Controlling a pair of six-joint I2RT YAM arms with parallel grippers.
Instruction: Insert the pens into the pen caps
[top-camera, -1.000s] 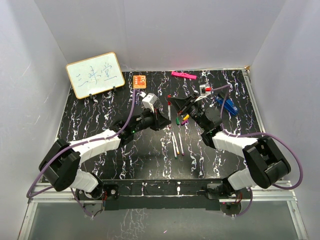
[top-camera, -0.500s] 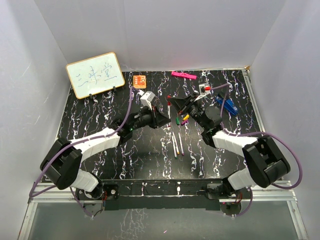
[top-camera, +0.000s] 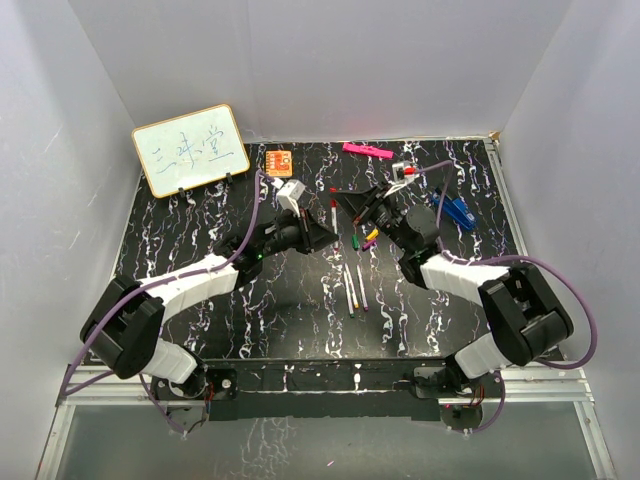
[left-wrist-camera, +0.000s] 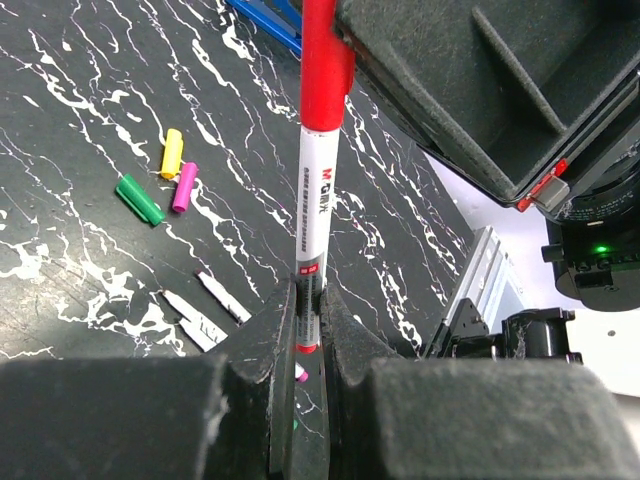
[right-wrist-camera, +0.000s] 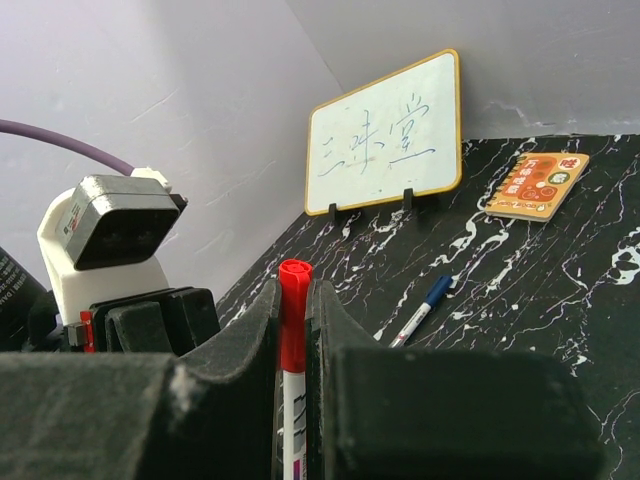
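Noting from the left: a whiteboard (top-camera: 190, 149) stands at ten o'clock on the table (top-camera: 180, 260), well apart from the work. The left gripper (left-wrist-camera: 308, 300) is pinched tight on the lower white barrel of a pen (left-wrist-camera: 314, 200), which it holds off the tabletop. The pen's far end carries a red cap (left-wrist-camera: 325, 60). The right gripper (right-wrist-camera: 294, 300) meets it head-on, jaws closed narrowly on that cap. Likely reason for the split hold: one arm steadies the barrel and the other drives the cap along the same line. The cap covers the tip; whether it is fully home, cannot tell. At about five o'clock of the held pen lie the loose green cap (left-wrist-camera: 138, 199), purple cap (left-wrist-camera: 185, 186) and yellow cap (left-wrist-camera: 172, 153), close together within easy reach. Three bare pens (top-camera: 354, 289) wait at six o'clock of them, side by side. A blue-capped pen (right-wrist-camera: 420, 309) lies flat on the table, apparently finished. A blue object (top-camera: 455, 211) sits at two o'clock, untouched.
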